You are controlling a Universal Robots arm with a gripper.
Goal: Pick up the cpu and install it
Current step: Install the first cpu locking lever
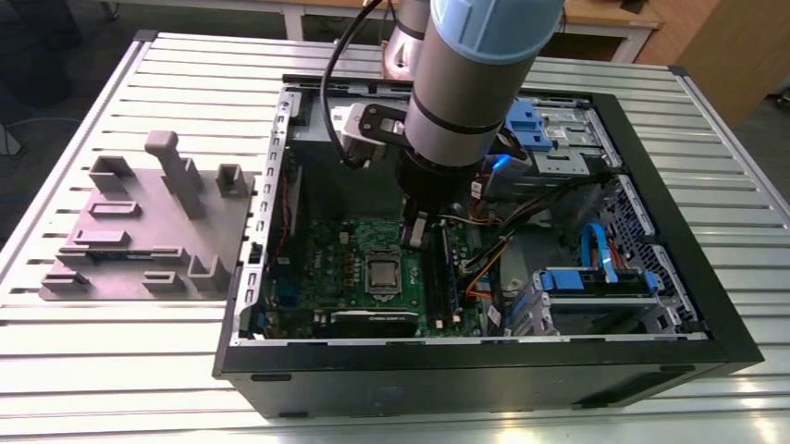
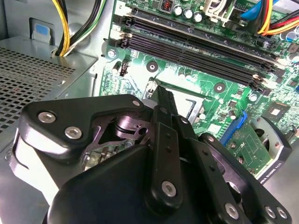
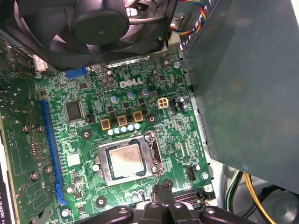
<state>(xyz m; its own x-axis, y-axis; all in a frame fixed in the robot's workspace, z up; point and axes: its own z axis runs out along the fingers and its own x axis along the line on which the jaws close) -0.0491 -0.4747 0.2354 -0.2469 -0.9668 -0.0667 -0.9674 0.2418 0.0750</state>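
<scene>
In the first wrist view, my gripper (image 3: 161,187) has its fingers pressed together with nothing between them. Just ahead of the fingertips, the cpu (image 3: 126,158) lies flat inside its socket (image 3: 103,164) on the green motherboard (image 3: 154,116). Farther ahead, beyond the socket, sits a black fan (image 3: 93,23).

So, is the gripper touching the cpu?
Apart. In the first wrist view bare green board shows between the gripper and the cpu in its socket.
</scene>
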